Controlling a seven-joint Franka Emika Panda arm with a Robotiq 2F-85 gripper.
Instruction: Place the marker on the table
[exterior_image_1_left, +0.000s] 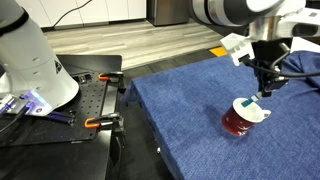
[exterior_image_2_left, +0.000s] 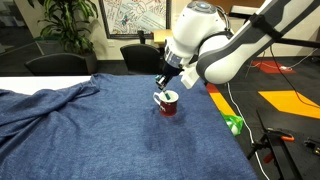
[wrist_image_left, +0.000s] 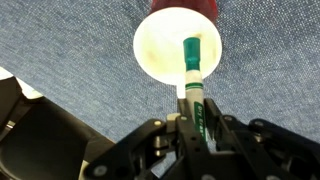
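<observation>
1. In an exterior view, the gripper (exterior_image_1_left: 264, 86) hangs over a dark red cup (exterior_image_1_left: 240, 121) on the blue table (exterior_image_1_left: 180, 110). The marker (exterior_image_1_left: 251, 103) pokes out of the cup toward 1 o'clock.
2. In an exterior view, the gripper (exterior_image_2_left: 166, 88) is just above the cup (exterior_image_2_left: 168, 105).
3. In the wrist view, the gripper (wrist_image_left: 197, 126) is clamped on the marker (wrist_image_left: 196, 100). The marker's green cap (wrist_image_left: 191, 55) points to 12 o'clock, inside the cup (wrist_image_left: 160, 45). Its label is too blurry to read.

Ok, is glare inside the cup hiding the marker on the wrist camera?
Wrist view: the cup interior is blown out white, yet the marker reads clearly; the gripper is dark. In an exterior view the marker is tiny, soft.
</observation>
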